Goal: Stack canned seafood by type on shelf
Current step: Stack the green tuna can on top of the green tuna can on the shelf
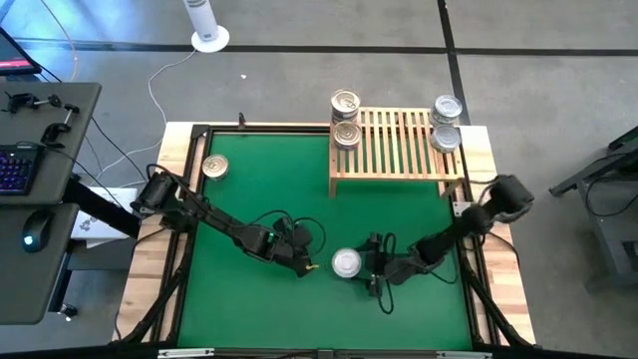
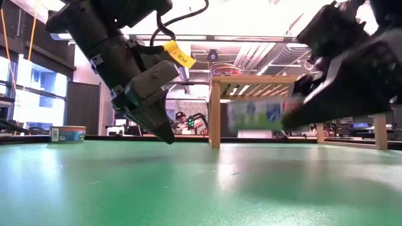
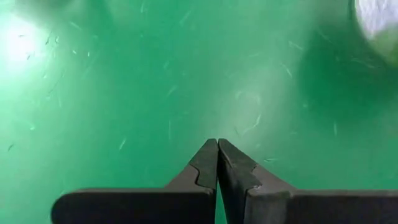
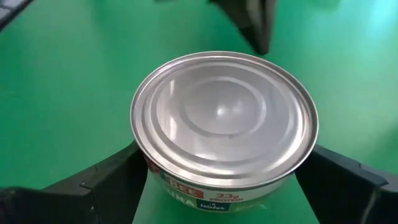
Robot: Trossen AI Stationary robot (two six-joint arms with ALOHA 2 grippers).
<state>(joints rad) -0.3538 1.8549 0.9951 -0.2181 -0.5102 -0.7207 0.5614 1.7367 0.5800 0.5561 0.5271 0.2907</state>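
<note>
My right gripper (image 1: 367,265) is shut on a silver tin of canned seafood (image 1: 346,262) over the green mat near the table's front. Just left of that tin, my left gripper (image 1: 311,265) hangs shut and empty above the mat (image 3: 217,149). The slatted wooden shelf (image 1: 399,150) stands at the far right. It carries tins (image 1: 346,103) at its left end and more tins (image 1: 448,107) at its right end. One gold-lidded tin (image 1: 214,167) rests on its base on the mat at the far left, also in the low view (image 2: 67,133). My right gripper pinches the tin's round side wall (image 4: 199,196) between its two fingers (image 4: 112,177), one on each side. The fingers come from the table's right, slanting down. The tin (image 2: 257,116) is lifted clear of the mat, a plain silver end (image 4: 224,118) facing up.
The mat (image 1: 259,179) is bordered by a pale wooden table frame (image 1: 179,140). A desk with a keyboard and mouse (image 1: 30,170) stands beyond the table's left side. A white cylinder (image 1: 206,25) stands on the floor behind the table.
</note>
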